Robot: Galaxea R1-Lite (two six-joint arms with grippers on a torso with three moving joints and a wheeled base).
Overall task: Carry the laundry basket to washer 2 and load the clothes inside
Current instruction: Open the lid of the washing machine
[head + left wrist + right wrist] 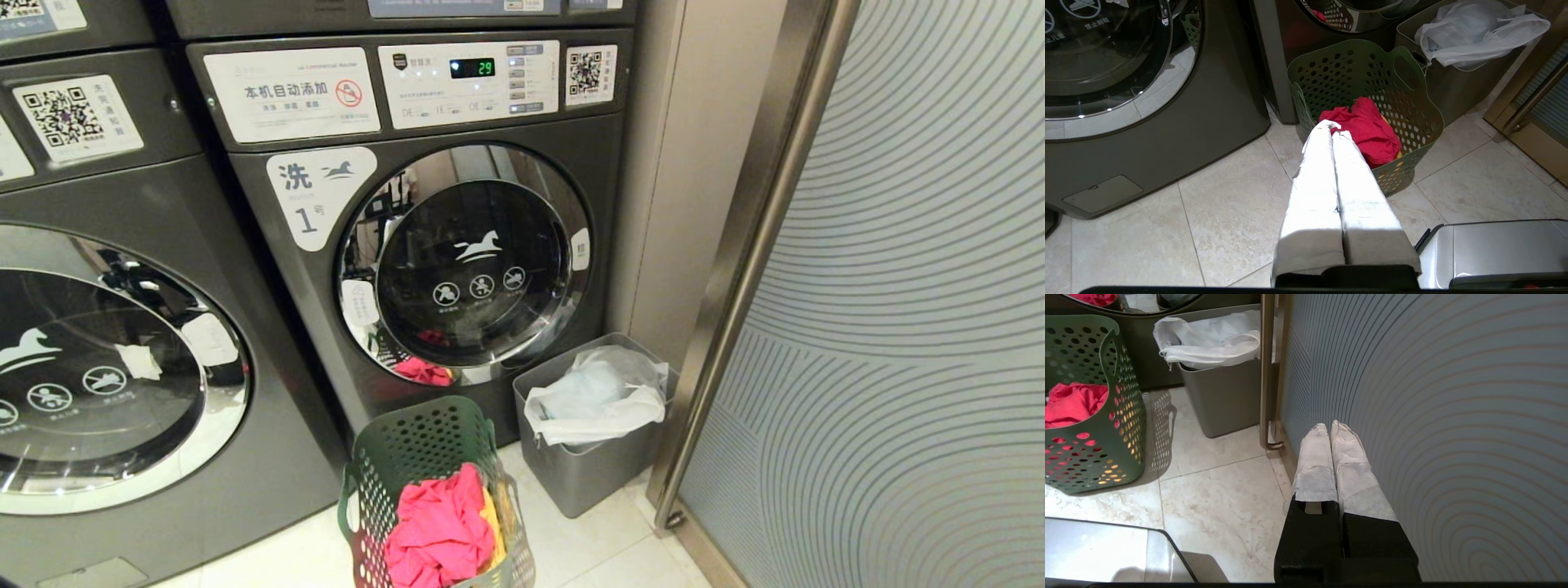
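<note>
The dark green perforated laundry basket stands on the tiled floor in front of the washer labelled 1. It holds the clothes: a pink-red garment with a yellow one beside it. A like machine stands to the left with no number in view, so I cannot tell if it is washer 2. My left gripper hangs shut and empty short of the basket's near rim. My right gripper is shut and empty beside the patterned panel. Neither appears in the head view.
A grey bin with a white bag stands right of the basket, against the wall. A ribbed panel in a metal frame closes off the right side. Both washer doors are closed. My base is low beside the basket.
</note>
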